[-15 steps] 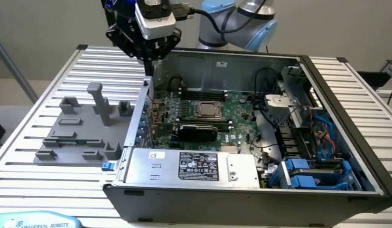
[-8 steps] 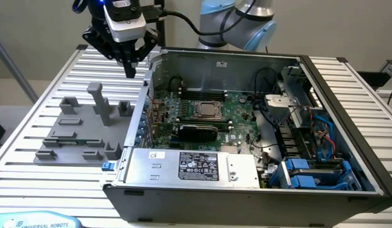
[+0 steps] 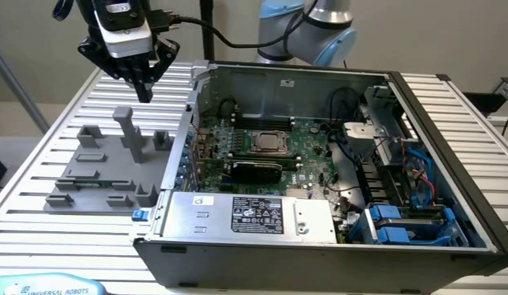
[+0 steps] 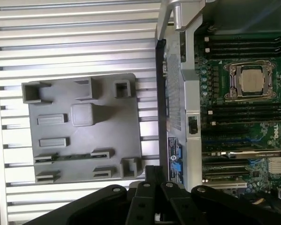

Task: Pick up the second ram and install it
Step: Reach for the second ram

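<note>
Second ram stands on its long edge in a near slot of the grey fixture on the desk, long axis across the exterior view, low and nearward, well apart from the hand hovering over the fixture's far edge, fingers closed together, empty.

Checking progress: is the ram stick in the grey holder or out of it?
In. The ram stick sits in a slot of the grey holder; the gripper hangs above the holder, apart from it.
</note>
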You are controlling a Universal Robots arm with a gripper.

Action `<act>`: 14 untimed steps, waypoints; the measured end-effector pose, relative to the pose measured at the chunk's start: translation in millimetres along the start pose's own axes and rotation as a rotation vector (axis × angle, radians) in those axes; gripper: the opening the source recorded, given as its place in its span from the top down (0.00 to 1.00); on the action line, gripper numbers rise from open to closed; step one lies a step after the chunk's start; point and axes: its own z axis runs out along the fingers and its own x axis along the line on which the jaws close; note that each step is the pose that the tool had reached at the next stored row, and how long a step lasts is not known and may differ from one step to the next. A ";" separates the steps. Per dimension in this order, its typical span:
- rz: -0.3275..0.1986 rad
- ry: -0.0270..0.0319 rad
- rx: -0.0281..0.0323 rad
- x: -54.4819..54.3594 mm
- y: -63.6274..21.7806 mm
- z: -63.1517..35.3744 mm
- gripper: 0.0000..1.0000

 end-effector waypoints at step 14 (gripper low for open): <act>0.000 0.0000 0.0003 63.7 -5.9 14.9 0.89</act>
